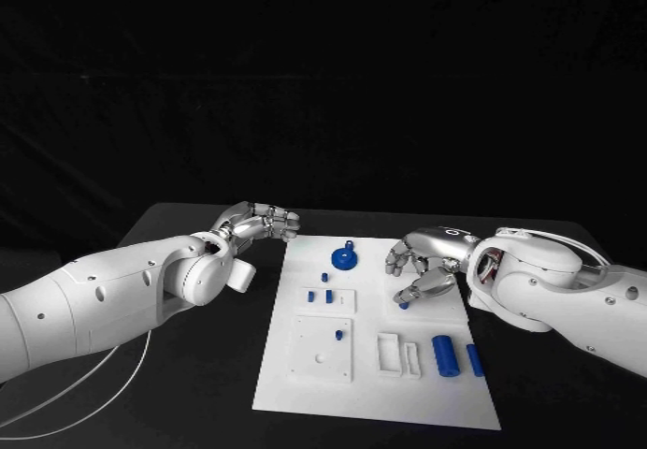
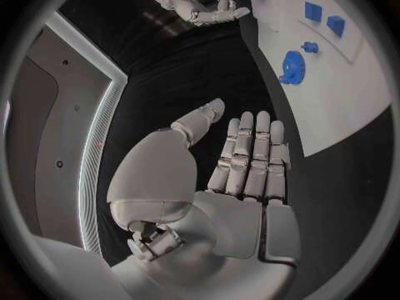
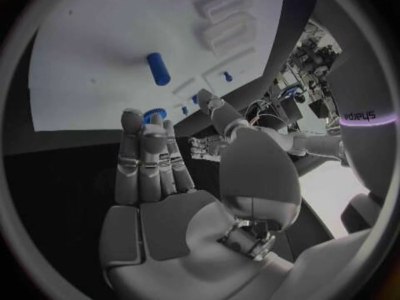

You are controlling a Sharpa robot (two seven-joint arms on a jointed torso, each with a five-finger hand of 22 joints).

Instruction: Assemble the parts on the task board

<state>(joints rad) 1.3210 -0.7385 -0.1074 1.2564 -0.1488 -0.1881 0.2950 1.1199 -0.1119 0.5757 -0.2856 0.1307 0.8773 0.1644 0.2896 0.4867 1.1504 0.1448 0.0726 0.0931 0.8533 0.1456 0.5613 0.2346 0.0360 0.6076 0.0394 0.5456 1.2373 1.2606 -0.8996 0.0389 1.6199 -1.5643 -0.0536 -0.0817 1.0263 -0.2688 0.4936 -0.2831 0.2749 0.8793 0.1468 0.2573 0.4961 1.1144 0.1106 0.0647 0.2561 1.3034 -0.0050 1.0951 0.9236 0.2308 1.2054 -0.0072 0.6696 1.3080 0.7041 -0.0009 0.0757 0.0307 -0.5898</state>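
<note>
I am seeing both hands hovering empty, fingers extended: left hand [image 1: 260, 223] off the task board's [image 1: 384, 398] 10 o'clock corner, right hand [image 1: 426, 267] over its 2 o'clock edge, blue parts [image 1: 444, 355] lying on it.

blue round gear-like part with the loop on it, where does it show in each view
Head view: the blue round part lies at the far end of the task board, between the two hands.
Left wrist view: the blue round part lies on the board beyond the left hand.
Right wrist view: a blue bit past the right hand may be it; I cannot tell.
Shared landmark: the white task board.
</note>
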